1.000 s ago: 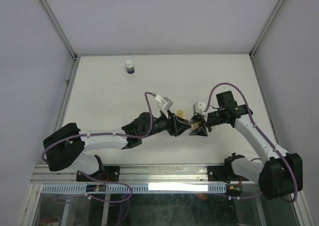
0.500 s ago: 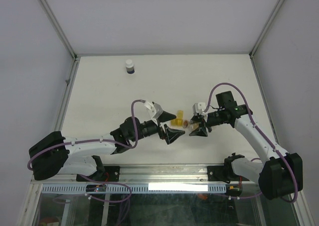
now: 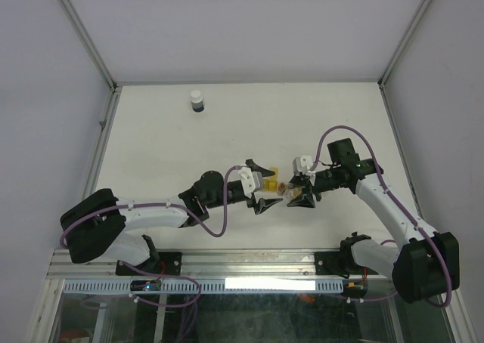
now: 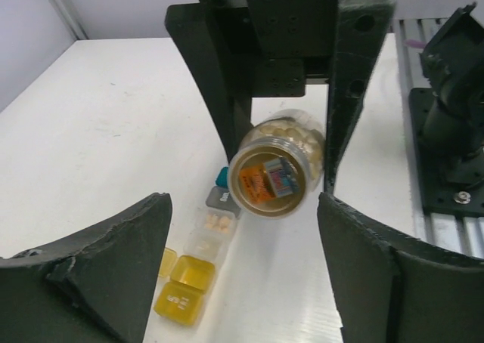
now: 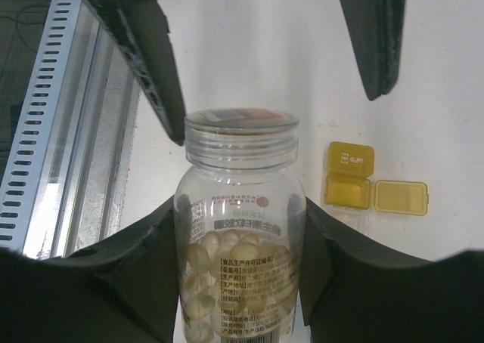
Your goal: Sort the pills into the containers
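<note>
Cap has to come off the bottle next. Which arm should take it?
Left. The right gripper is shut on the bottle, so it is busy. The left gripper is open, and its fingers face the cap.

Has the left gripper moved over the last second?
Yes. Measured against the white bottle at the far edge, the left gripper has stayed about in place, near the pill jar held in the right gripper, but has rolled.
</note>
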Controlling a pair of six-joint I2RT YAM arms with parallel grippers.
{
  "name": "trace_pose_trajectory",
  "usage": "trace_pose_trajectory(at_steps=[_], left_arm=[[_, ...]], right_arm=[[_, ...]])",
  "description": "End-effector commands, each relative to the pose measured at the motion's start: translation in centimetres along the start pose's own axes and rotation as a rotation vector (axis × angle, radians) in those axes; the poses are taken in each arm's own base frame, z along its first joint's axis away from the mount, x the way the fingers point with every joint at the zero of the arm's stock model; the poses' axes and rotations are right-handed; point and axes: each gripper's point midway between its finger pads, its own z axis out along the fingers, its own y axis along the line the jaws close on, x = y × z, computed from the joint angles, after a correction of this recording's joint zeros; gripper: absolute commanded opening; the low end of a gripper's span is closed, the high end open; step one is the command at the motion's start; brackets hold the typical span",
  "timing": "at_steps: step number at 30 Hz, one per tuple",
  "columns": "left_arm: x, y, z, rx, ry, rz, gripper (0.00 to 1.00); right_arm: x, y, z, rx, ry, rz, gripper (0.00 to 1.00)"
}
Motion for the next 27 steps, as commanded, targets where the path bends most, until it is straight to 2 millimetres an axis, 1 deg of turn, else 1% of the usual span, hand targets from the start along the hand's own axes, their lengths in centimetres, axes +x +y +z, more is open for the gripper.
trace_pose_trajectory(at_steps=[1, 4, 6, 8, 9, 10, 15, 16, 18, 20, 22, 25, 27], left_arm=[[-2.9, 1.2, 1.6, 0.002, -0.079, 0.041, 0.75], [-3.0, 1.2, 2.0, 0.017, -0.076, 0.015, 0.71], [-3.3, 0.9, 2.0, 0.033, -0.095, 0.007, 0.71], [-3.8, 0.9, 2.0, 0.035, -0.113, -0.001, 0.68], [-3.0, 0.9, 2.3, 0.036, -0.097, -0.013, 0.66], [-2.7, 1.0, 2.4, 0.036, -0.091, -0.021, 0.63], [-2.5, 1.3, 2.6, 0.032, -0.083, -0.046, 0.50], [-2.5, 1.4, 2.5, 0.032, -0.084, -0.053, 0.46], [-2.6, 1.4, 2.5, 0.033, -0.088, -0.076, 0.33], [-2.9, 1.4, 2.5, 0.042, -0.098, -0.100, 0.26], [-3.4, 1.2, 2.4, 0.048, -0.110, -0.136, 0.17], [-4.3, 1.1, 2.4, 0.039, -0.126, -0.255, 0.05], [-4.8, 1.6, 2.2, -0.008, -0.146, -0.374, 0.00]], right_arm=[[-1.3, -0.1, 0.1, -0.013, -0.043, -0.047, 0.00], [-1.4, -0.1, 0.1, -0.014, -0.044, -0.047, 0.00], [-1.4, -0.1, 0.0, -0.013, -0.042, -0.050, 0.00], [-1.3, -0.1, 0.0, -0.012, -0.041, -0.049, 0.00], [-1.3, -0.2, 0.0, -0.010, -0.041, -0.048, 0.00], [-1.3, -0.1, 0.0, -0.011, -0.041, -0.048, 0.00], [-1.3, -0.2, 0.0, -0.010, -0.040, -0.046, 0.00], [-1.3, -0.2, 0.0, -0.010, -0.040, -0.046, 0.00], [-1.3, -0.2, 0.0, -0.010, -0.039, -0.046, 0.00], [-1.3, -0.2, 0.0, -0.009, -0.038, -0.046, 0.00], [-1.2, -0.2, 0.0, -0.010, -0.038, -0.045, 0.00], [-1.2, -0.3, 0.0, -0.008, -0.035, -0.044, 0.00], [-1.1, -0.3, 0.0, -0.006, -0.031, -0.042, 0.00]])
